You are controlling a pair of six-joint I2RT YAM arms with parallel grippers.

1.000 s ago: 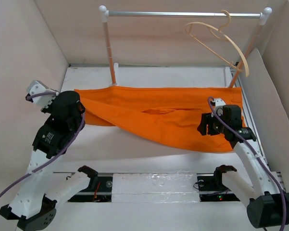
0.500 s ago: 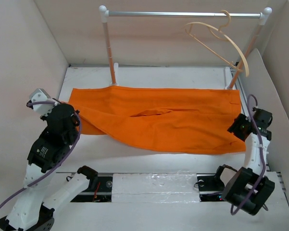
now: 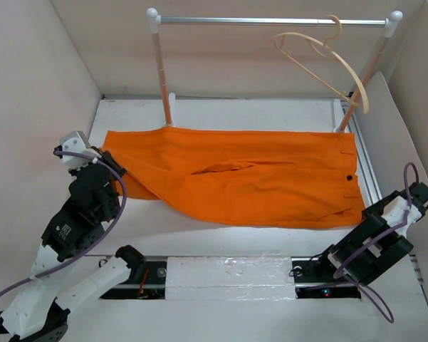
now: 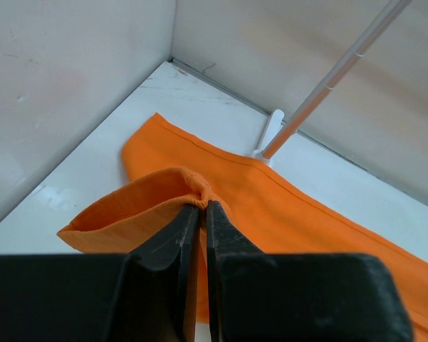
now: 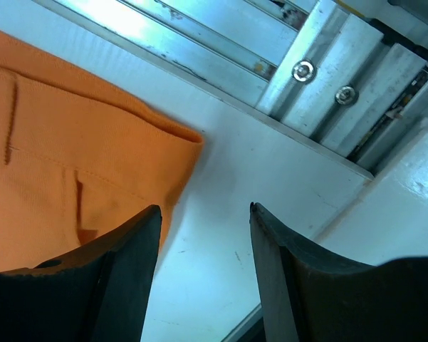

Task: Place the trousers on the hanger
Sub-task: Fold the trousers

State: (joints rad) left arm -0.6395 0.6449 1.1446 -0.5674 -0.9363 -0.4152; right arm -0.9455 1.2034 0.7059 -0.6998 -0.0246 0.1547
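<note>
Setting: white tabletop (image 3: pixel 256 114), walled in by pale panels at the far side and to left and right.
Garment: one pair of bright orange soft fabric trousers (image 3: pixel 256 178), spread flat across the middle of the tabletop with its long side running left to right.
Hanger: one thin pale beige wooden hanger (image 3: pixel 340 60), hooked at a tilt near the right end of the rail, well apart from the trousers.
Rail: one silver horizontal rail (image 3: pixel 270 21) carried on two slanted posts with white caps.
Arms: two, each with one claw.
Left claw (image 4: pixel 201 206): black fingers pressed together, pinching a raised fold of the trousers at their left end.
Right claw (image 5: pixel 203 214): fingers spread apart over bare tabletop, gripping nothing, just beside the trousers' near right corner.
Left wrist only: the pinched fold bulging above the fingertips, and one post's white foot (image 4: pixel 270 132) just beyond the cloth edge.
Right wrist only: a ribbed metal track (image 5: pixel 270 43) with two screws.
Top view only: hanger, rail and the whole garment.
</note>
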